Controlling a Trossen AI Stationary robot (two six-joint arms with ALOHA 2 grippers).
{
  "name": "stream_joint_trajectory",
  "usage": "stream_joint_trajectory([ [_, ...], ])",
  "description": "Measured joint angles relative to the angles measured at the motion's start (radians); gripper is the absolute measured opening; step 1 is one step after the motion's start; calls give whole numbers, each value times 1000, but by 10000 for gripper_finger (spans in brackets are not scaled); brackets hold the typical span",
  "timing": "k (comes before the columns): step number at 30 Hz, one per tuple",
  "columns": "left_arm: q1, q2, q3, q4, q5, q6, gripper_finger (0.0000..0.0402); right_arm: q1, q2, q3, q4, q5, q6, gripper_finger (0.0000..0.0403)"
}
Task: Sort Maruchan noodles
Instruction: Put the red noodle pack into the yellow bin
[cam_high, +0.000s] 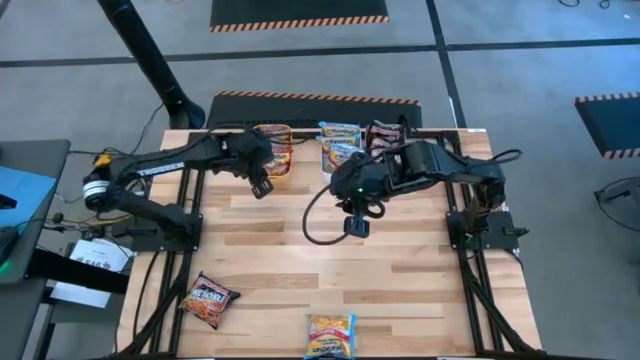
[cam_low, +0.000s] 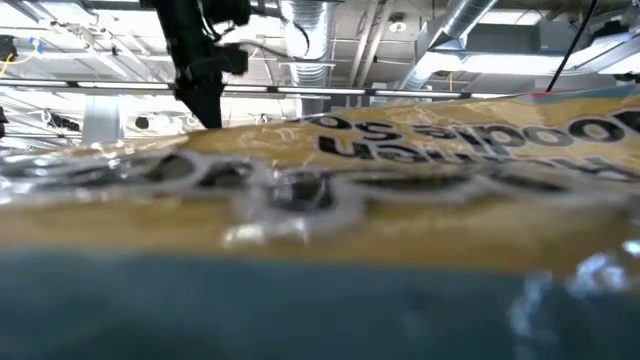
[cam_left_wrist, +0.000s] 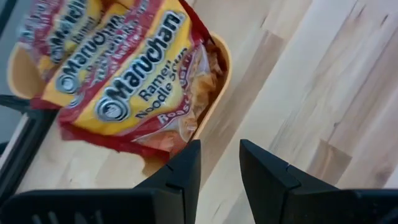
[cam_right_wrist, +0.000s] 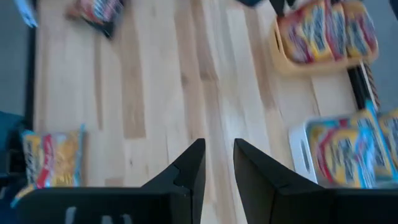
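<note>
The left gripper hangs just past the orange bin, and its fingers are a little apart with nothing in them. That bin, right in front of the gripper, is full of red and yellow packets. Next along the back are a white bin with blue and yellow packets and a third pile of dark packets. The right gripper floats over bare wood in the middle of the table, fingers parted and empty. Two packets are not sorted yet: a dark red one far from it at the front left, and a yellow and blue one at the front edge, a bit closer. These packets look light, crinkly and slippery, and the dry noodles inside may crack. A soft pinch across one edge seems best.
</note>
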Motion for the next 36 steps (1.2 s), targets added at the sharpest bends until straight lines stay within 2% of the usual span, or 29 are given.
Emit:
stream_joint_trajectory([
  [5, 24, 86, 0, 20, -16, 28, 98, 14, 0, 0, -71, 6, 68, 108],
  [15, 106, 190, 0, 102, -29, 47, 98, 36, 2, 0, -75, 8, 71, 108],
  [25, 142, 279, 2, 102, 21, 46, 98, 36, 2, 0, -77, 8, 68, 108],
  [36, 144, 281, 2, 107, 127, 44, 98, 36, 2, 0, -76, 8, 62, 108],
])
